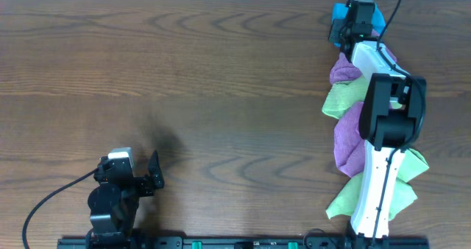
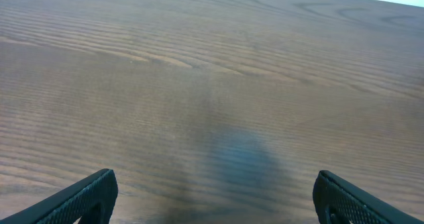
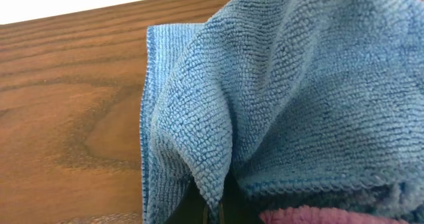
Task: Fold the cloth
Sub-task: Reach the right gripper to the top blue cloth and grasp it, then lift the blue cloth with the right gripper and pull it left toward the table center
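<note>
cloth [image 1: 338, 13] on table [image 1: 184, 79], far right

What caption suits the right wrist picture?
Right gripper pinching the bright sky-blue microfibre cloth on the brown wooden table.

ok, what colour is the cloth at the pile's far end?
Sky blue; the cloth shows best in the right wrist view.

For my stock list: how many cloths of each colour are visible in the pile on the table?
Blue cloth: 1
Purple cloths: 2
Light green cloths: 2
Total: 5 visible; the right arm covers part of the pile.
</note>
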Available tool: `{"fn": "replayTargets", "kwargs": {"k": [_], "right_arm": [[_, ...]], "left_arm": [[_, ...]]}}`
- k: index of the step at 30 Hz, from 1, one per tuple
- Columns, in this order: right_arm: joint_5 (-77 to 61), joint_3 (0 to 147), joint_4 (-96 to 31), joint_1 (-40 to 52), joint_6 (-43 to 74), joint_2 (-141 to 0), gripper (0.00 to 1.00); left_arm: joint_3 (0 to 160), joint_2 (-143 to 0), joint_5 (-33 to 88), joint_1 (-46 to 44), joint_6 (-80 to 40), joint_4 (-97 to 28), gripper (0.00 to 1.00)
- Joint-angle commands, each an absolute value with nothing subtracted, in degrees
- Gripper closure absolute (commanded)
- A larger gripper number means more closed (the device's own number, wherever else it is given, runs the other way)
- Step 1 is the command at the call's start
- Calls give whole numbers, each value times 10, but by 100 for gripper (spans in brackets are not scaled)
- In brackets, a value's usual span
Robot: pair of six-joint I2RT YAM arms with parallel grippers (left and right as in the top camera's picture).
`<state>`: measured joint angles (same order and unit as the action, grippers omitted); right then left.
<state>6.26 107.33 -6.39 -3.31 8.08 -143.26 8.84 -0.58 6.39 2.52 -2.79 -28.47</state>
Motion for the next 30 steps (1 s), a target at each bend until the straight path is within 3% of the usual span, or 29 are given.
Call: {"fn": "replayTargets", "kwargs": {"k": [1, 7, 15, 17, 20, 21, 22, 23, 24, 30], "right_arm": [[57, 1087, -70, -12, 82, -1442, 99], [41, 1131, -105, 34, 75, -1439, 99], [53, 1249, -255, 97, 41, -1436, 98], [94, 1270, -288, 103, 42, -1436, 91], [127, 1279, -328, 103, 41, -1436, 99], [126, 1279, -341, 101, 42, -1436, 89], [126, 1279, -351, 100, 42, -1436, 63], [127, 1279, -364, 100, 38, -1436, 21], [127, 1279, -380, 98, 24, -1436, 1], [127, 1279, -446, 84, 39, -1429, 1]], "left_arm": [[79, -3, 58, 27, -28, -285, 5], [79, -3, 58, 27, -28, -285, 5], [79, -3, 58, 27, -28, -285, 5], [79, -3, 58, 27, -28, -285, 5], [79, -3, 58, 27, -28, -285, 4], [79, -3, 58, 27, -28, -285, 5], [79, -3, 58, 27, -28, -285, 5], [79, -3, 58, 27, -28, -285, 5], [79, -3, 58, 27, -28, -285, 5], [79, -3, 58, 27, -28, -285, 5]]}}
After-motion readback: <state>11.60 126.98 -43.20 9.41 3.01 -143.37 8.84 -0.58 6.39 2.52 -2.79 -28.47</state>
